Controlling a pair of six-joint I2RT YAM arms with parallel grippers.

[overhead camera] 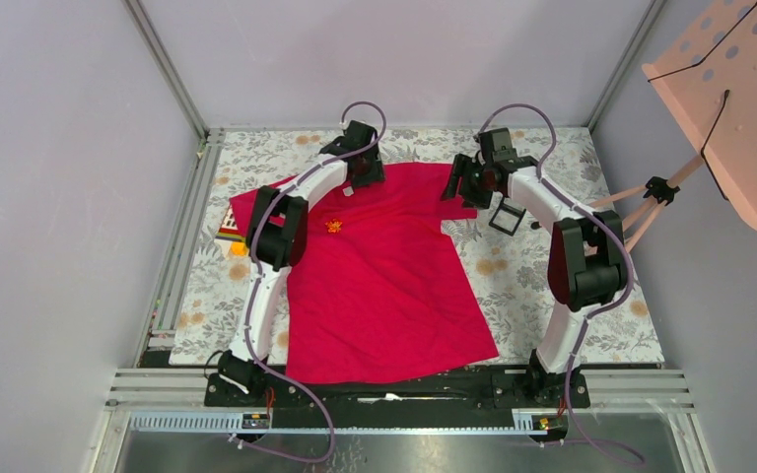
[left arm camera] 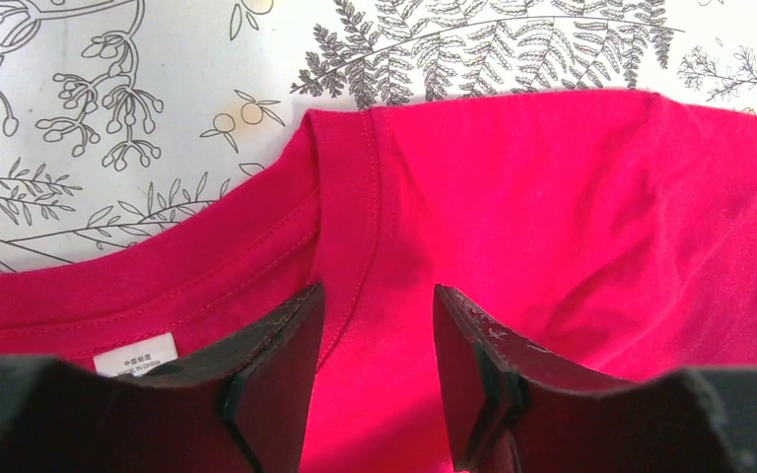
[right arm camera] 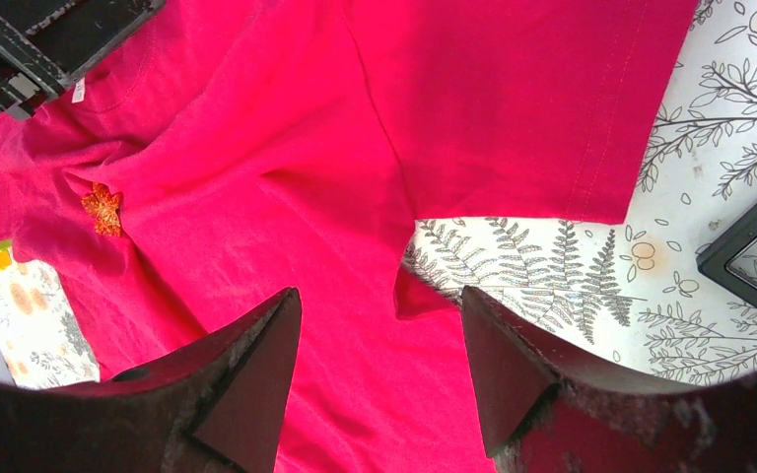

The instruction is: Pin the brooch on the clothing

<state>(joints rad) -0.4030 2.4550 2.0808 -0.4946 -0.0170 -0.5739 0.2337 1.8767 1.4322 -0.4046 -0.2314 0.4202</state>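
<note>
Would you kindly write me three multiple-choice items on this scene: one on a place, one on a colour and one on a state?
1. The brooch lies on the T-shirt at its: A. chest B. sleeve C. bottom hem
2. The neck label is: A. blue B. yellow C. white
3. The left gripper is: A. shut on the brooch B. open and empty C. shut on the sleeve

Answers:
1. A, it sits on the chest just below the collar.
2. C, the left wrist view shows a white tag.
3. B, its fingers stand apart with only red cloth beyond them.
</note>
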